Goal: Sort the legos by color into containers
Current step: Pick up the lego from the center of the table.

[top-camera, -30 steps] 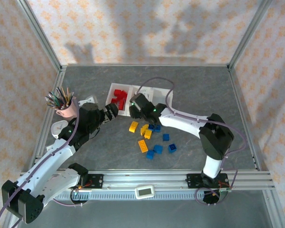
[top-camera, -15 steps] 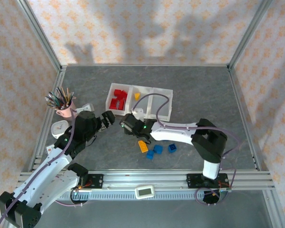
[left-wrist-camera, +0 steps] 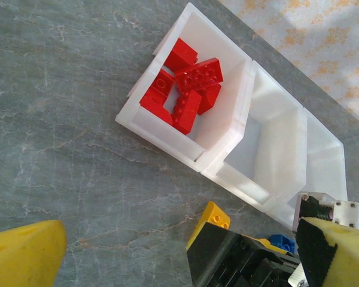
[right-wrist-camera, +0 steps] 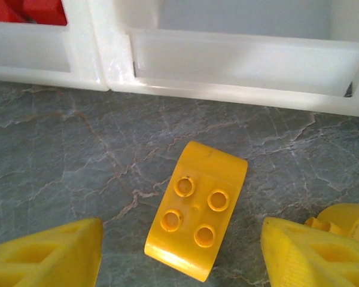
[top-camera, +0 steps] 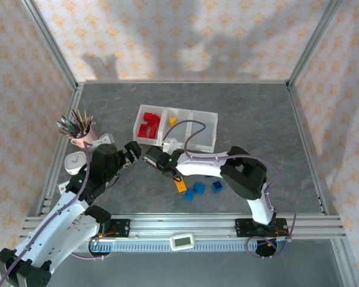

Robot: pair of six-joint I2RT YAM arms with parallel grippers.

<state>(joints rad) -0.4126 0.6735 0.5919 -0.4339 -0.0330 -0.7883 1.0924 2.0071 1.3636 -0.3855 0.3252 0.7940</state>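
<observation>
A yellow brick (right-wrist-camera: 195,212), four-studded and rounded at one end, is seen flat on the grey worktop (right-wrist-camera: 60,149). It lies just before the tray (right-wrist-camera: 239,60) wall and between the right jaws, which are spread wide and grasp nothing. The left jaws are likewise released. Red bricks (left-wrist-camera: 185,89) are heaped in the tray's left compartment. One yellow piece (top-camera: 172,120) is lodged in the middle one. Blue bricks (top-camera: 198,188) are scattered on the worktop nearby.

Bright, even light from the near side casts soft grey shadows on the back wall (top-camera: 185,48). The table (top-camera: 257,113) is evenly lit. In the wrist views, yellow fingers (right-wrist-camera: 48,251) (right at the lens) blur, and the white tray (left-wrist-camera: 275,149) looks slightly washed out.
</observation>
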